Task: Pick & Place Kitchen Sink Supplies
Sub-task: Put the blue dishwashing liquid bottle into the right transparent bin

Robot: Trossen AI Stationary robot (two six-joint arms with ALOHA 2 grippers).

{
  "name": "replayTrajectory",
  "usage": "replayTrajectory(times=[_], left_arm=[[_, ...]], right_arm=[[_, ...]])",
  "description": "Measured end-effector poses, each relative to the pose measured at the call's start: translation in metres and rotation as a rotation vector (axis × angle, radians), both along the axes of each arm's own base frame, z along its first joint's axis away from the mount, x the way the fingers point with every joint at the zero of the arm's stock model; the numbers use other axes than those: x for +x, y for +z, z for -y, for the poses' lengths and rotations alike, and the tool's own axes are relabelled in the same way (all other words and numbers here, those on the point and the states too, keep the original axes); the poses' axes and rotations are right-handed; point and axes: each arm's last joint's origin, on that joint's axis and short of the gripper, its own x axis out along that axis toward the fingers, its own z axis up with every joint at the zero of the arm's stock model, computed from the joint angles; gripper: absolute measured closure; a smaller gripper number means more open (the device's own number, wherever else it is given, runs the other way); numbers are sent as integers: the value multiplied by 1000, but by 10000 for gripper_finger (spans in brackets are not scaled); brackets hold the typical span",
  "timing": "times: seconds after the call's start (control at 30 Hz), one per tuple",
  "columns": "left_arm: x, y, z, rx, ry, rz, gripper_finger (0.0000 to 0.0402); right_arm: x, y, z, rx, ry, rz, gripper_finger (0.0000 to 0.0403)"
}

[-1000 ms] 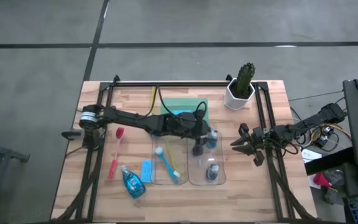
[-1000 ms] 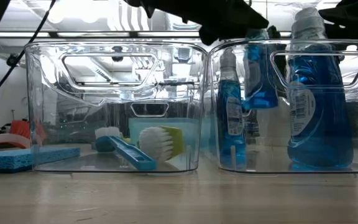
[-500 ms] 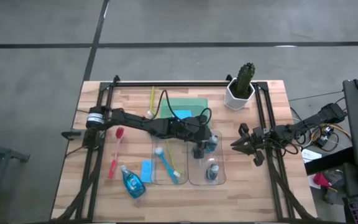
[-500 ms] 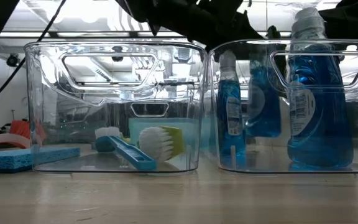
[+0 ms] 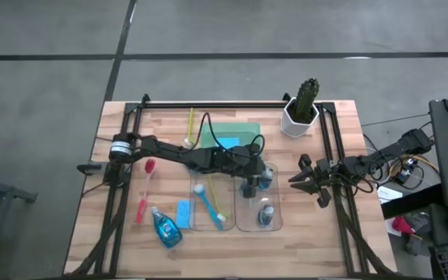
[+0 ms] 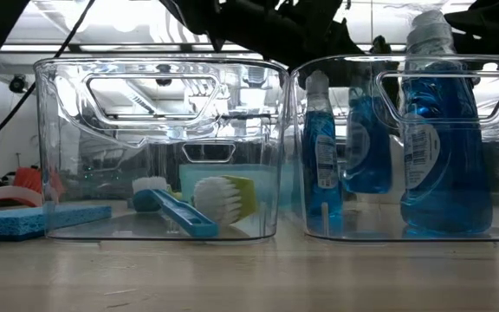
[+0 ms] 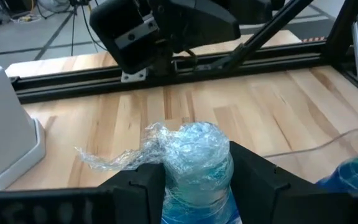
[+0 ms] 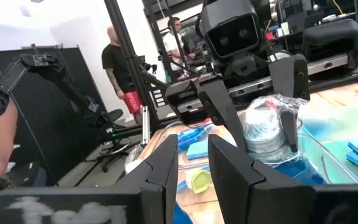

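My left gripper [image 5: 257, 180] reaches from the table's left over the right clear bin [image 5: 277, 222] and is shut on a small bottle of blue liquid [image 6: 366, 143] standing upright inside it. Two more blue bottles [image 6: 321, 160] [image 6: 436, 139] stand in that bin on their bases. The left clear bin [image 5: 195, 222] holds a blue brush [image 5: 204, 204] and a yellow-green brush [image 5: 218, 204] lying on its floor. My right gripper [image 5: 298, 177] waits open at the table's right edge, touching nothing. My left gripper pinches the bottle's top, wrapped in crinkled clear plastic [image 7: 194, 152], between its two fingers [image 7: 140, 186]. They come nearly level from the table's left. The bottle stays upright below them inside the right bin. Whether its base rests on the bin floor, I cannot tell.
On the table's near left lie a red-pink brush [image 5: 145, 190], a blue bottle [image 5: 165, 227] and a blue sponge [image 5: 183, 212]. Farther back are a yellow brush [image 5: 190, 124] and a green tray [image 5: 236, 131] with a sponge [image 5: 228, 143]. A cactus in a white pot [image 5: 300, 109] stands far right.
My left gripper has gone down over the right bin with the bottle still between its fingers. The bottle has sunk deeper into the bin, staying upright.
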Motion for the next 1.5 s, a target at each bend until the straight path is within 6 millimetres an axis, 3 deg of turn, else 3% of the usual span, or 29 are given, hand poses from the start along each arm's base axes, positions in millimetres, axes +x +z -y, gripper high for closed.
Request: replayTrajectory(times=[0.57, 1.2, 1.33, 1.5], left_arm=[[0, 0, 0, -6, 3, 2, 250], [0, 2, 0, -23, 10, 10, 243], [-3, 12, 0, -41, 15, 43, 243], [-13, 40, 0, -115, 34, 106, 243]], right_arm=[[0, 0, 0, 0, 0, 0, 340], [0, 0, 0, 2, 0, 0, 316], [0, 0, 0, 1, 0, 0, 324], [0, 0, 0, 0, 0, 0, 334]])
